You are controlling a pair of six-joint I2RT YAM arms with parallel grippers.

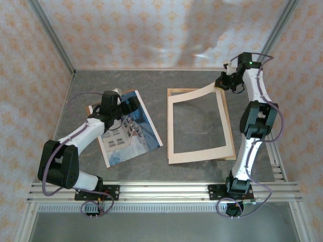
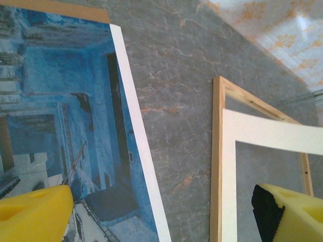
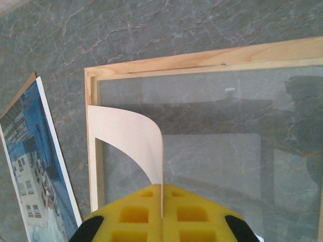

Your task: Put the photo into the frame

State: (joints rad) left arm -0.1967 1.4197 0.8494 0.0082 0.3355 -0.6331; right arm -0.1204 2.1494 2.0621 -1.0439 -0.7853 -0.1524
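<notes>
The photo (image 1: pixel 128 135), a blue print with a pale building and white border, lies face up at the left of the table. It also appears in the left wrist view (image 2: pixel 65 101) and the right wrist view (image 3: pixel 35 166). The light wood frame (image 1: pixel 181 90) lies flat at centre right, with glass showing inside it (image 3: pixel 227 126). My left gripper (image 1: pixel 122 107) hovers open over the photo's far right part; its yellow fingers (image 2: pixel 30 214) hold nothing. My right gripper (image 1: pixel 220 84) is shut on the far right corner of the cream mat board (image 3: pixel 131 136), which bends upward from the frame.
The cream mat board (image 1: pixel 171 131) rests on the frame except for its lifted corner. A brown backing board (image 2: pixel 55 6) peeks out under the photo's far edge. Bare grey tabletop (image 2: pixel 181 101) separates photo and frame. Patterned walls enclose the table on three sides.
</notes>
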